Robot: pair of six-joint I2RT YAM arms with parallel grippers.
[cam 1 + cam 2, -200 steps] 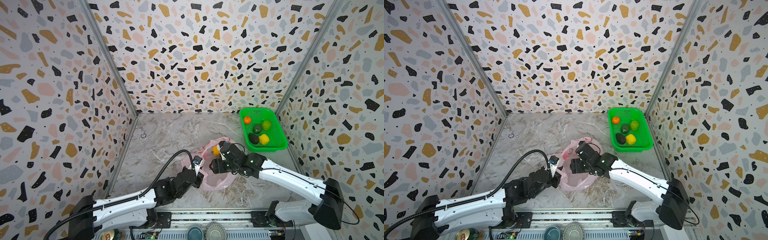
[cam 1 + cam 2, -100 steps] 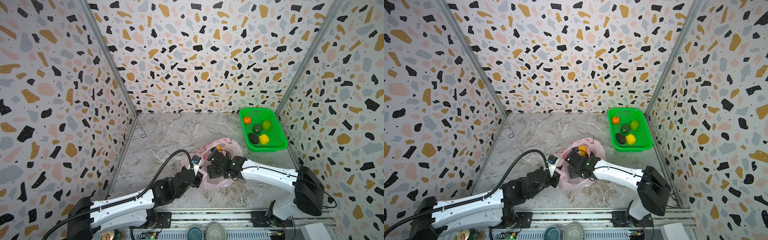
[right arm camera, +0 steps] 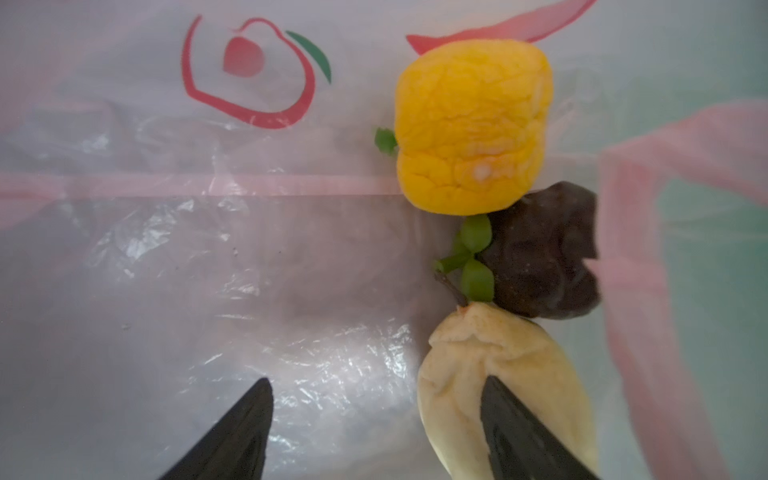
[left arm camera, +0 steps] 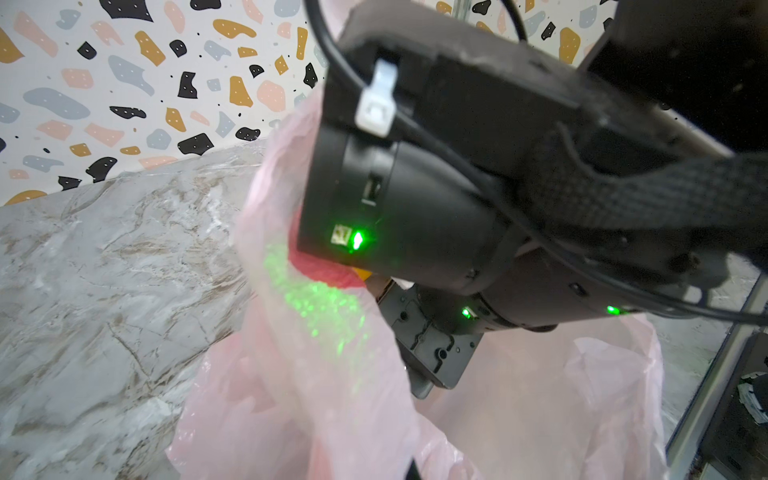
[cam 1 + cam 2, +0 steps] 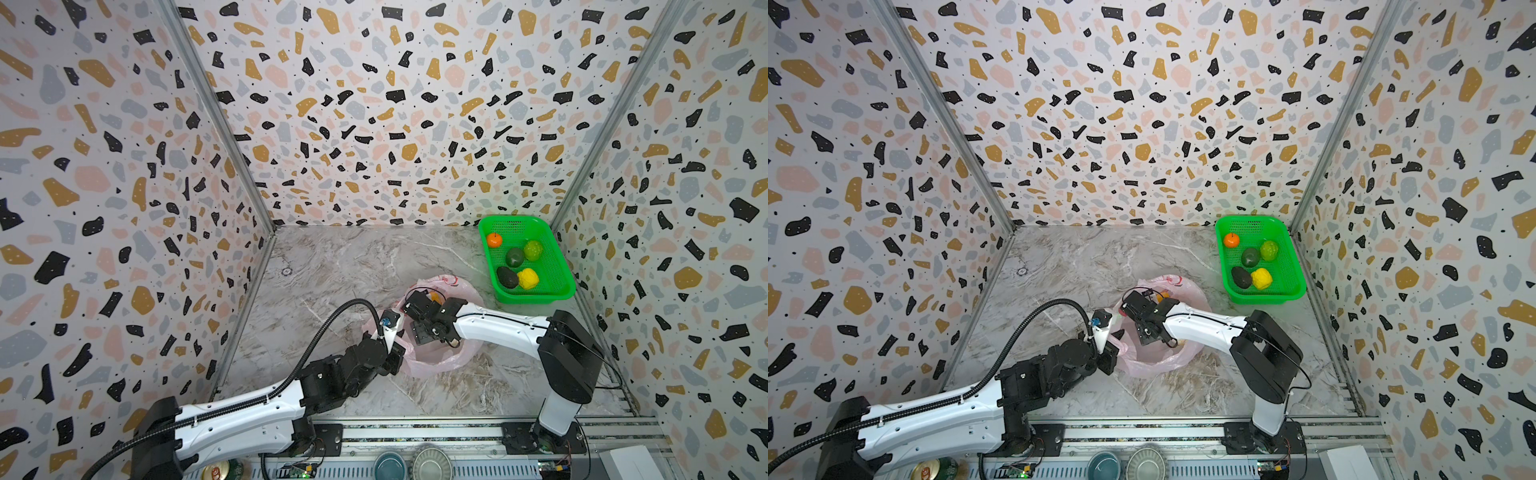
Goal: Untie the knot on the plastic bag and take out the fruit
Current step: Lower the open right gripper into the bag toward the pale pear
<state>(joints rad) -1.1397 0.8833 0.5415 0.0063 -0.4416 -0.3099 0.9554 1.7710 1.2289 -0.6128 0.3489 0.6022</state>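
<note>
Pink and crinkly, the plastic bag (image 5: 436, 361) lies open-mouthed on the counter (image 5: 332, 270), with both arms at it. The right gripper (image 3: 376, 382) is down inside the bag, jaws spread wide and holding nothing; mostly bag film shows between them.

3 pieces of fruit lie in a row inside the bag, off to 1 side of that gripper. A pale cream piece (image 3: 498, 374) is nearest, with 1 fingertip (image 3: 511, 415) over it. A blackish piece (image 3: 544, 253) touches it, and a yellow-orange piece (image 3: 473, 124) lies deepest in the bag.

The left gripper (image 5: 1111, 359) sits at the bag's near-left edge, closed tight, pink film bunched in it. Behind the bag to the right stands a green basket (image 5: 536, 298) with 5 more pieces.
</note>
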